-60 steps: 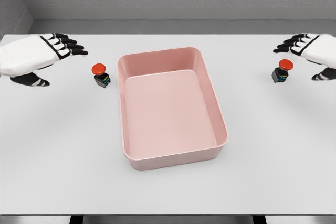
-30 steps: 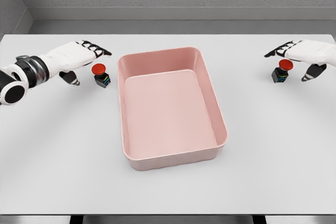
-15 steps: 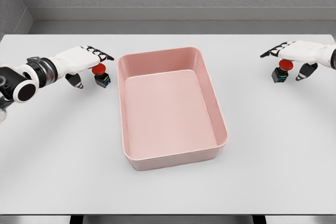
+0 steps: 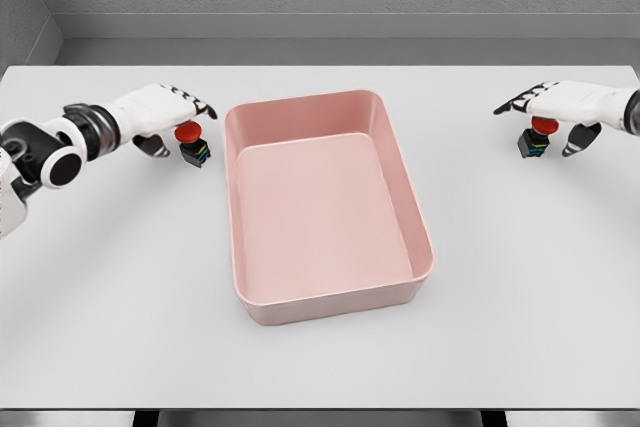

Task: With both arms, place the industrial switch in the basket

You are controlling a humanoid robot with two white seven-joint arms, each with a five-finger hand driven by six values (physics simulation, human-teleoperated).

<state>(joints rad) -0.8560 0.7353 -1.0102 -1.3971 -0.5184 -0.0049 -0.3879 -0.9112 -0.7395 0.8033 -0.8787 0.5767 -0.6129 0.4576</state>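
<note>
Two industrial switches stand on the white table (image 4: pixel 130 277), one on each side of the pink basket (image 4: pixel 405 202). Each switch is a small black block with a red mushroom button on top and blue-green marks on its side; these marks are too small to read as writing, and no brand or label is legible on any item.

The left switch (image 4: pixel 193 146) stands upright just beside the basket's far-left corner, outside the basket. The left hand (image 4: pixel 160 107) is positioned directly over and behind this switch. Its fingers (image 4: pixel 195 102) are extended above the red button with the thumb lowered on the left side; contact with the switch cannot be confirmed, and nothing is gripped.

The right switch (image 4: pixel 534 139) stands upright near the table's far-right edge, well apart from the basket. The right hand (image 4: pixel 560 107) hovers over it, fingers spread wide to the left above the button, thumb hanging down on the right side. No grasp is closed.

The basket sits at the table centre, its interior holding no switch.
</note>
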